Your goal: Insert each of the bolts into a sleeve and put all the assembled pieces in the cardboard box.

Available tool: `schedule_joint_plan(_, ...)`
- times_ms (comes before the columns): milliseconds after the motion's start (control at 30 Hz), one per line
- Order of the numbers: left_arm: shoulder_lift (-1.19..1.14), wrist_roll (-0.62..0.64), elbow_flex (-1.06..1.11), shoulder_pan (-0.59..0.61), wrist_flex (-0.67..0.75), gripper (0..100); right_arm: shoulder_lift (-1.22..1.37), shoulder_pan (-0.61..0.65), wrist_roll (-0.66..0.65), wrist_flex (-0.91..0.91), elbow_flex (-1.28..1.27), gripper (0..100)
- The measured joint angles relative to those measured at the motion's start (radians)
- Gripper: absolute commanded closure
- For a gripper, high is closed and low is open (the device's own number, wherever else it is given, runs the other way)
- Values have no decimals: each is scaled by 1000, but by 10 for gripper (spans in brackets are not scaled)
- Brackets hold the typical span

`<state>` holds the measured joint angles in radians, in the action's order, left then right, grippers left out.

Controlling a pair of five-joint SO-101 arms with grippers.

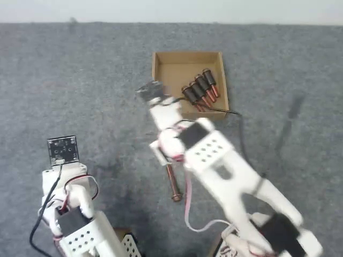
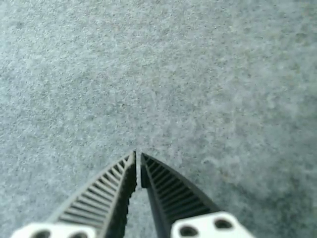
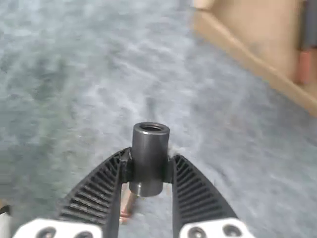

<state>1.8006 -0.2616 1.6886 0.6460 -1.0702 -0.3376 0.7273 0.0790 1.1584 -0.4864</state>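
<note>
My right gripper (image 3: 148, 166) is shut on a dark cylindrical sleeve (image 3: 150, 146), whose open end faces the wrist camera. A copper bolt (image 3: 126, 208) shows just beneath the sleeve; I cannot tell whether it sits inside it. From above, the bolt (image 1: 172, 182) stretches from under the right gripper (image 1: 165, 154) toward the table's front. The cardboard box (image 1: 163, 69) lies just beyond that gripper and holds several assembled pieces (image 1: 201, 88). My left gripper (image 2: 138, 166) is shut on nothing above bare grey carpet at the front left.
The box's near wall (image 3: 247, 57) rises close beyond the held sleeve. A black cable (image 1: 225, 111) runs over the box's front edge. The left arm (image 1: 69, 214) stands at the front left. Grey carpet (image 1: 80, 80) covers the table.
</note>
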Motion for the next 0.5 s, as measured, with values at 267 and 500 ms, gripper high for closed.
schedule_joint_plan(267,0,0,0,0,0,988,-213,-273,-157,0,-262,991)
schedule_joint_plan(500,0,0,0,0,0,988,-322,-591,-267,-74,-514,991)
